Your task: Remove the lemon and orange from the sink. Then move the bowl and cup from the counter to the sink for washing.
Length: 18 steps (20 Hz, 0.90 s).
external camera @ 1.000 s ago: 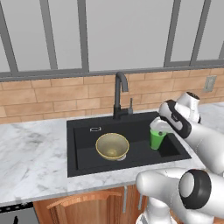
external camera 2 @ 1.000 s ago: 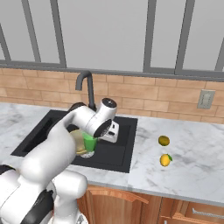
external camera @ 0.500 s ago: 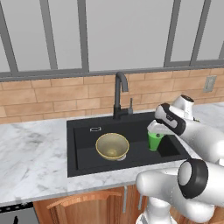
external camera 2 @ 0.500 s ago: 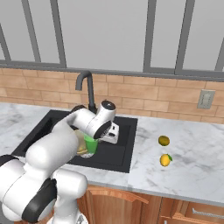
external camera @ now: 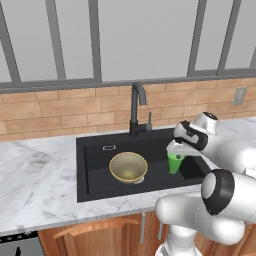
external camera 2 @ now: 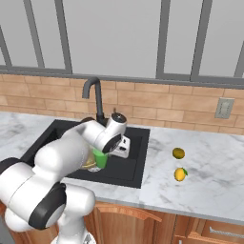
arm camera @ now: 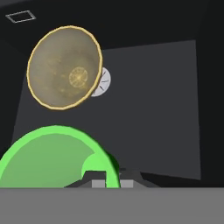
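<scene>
One bowl (external camera: 128, 166), one cup (external camera: 174, 163), one lemon (external camera 2: 180, 174) and one orange (external camera 2: 178, 153): that is the full count of loose things, plus one sink (external camera: 95, 172) with its one faucet (external camera: 136, 108).

My gripper (external camera: 176, 153) is clamped on the cup's rim, one finger inside the wall and one outside, as my hand view shows with the green rim (arm camera: 57, 157) curving up against my fingertips. I hold the cup upright over the right part of the basin, its base low between the sink walls; I cannot tell whether it touches the floor. The bowl sits upright on the sink floor left of the cup and apart from it, partly covering the silver drain (arm camera: 102, 82). Both fruits lie on the marble counter (external camera 2: 214, 162) right of the sink, the orange farther back, the lemon nearer the front edge, close together but not touching.

Compared with a second ago, I have carried the cup a little leftward and lower into the basin, nearer the bowl, and my grip has not changed. Bowl, lemon and orange lie where they did.
</scene>
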Available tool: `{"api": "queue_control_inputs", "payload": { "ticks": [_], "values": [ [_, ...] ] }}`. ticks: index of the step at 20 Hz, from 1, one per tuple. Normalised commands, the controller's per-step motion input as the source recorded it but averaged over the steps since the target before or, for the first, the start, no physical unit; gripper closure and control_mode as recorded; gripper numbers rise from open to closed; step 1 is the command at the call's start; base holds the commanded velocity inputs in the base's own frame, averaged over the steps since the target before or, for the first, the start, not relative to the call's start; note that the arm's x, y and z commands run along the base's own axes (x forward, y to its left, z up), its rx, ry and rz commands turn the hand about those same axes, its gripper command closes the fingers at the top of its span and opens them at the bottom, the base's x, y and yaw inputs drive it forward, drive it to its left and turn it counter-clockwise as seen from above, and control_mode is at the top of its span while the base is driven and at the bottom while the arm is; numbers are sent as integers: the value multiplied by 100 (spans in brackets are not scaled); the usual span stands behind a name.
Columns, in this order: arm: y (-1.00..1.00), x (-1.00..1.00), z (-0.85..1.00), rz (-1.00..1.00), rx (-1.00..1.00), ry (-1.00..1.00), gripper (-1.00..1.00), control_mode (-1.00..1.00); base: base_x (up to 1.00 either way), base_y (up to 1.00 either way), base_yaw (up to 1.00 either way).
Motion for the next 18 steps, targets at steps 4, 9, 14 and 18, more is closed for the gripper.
{"api": "queue_control_inputs", "payload": {
  "ticks": [4,9,14,18],
  "values": [
    [0,16,-21,0,0,0,100,-100,0,0,0],
    [0,15,-18,1,0,0,100,-100,0,0,0],
    [0,19,-15,0,0,0,100,-100,0,0,0],
    [0,16,-16,0,0,0,100,-100,0,0,0]
  ]
}}
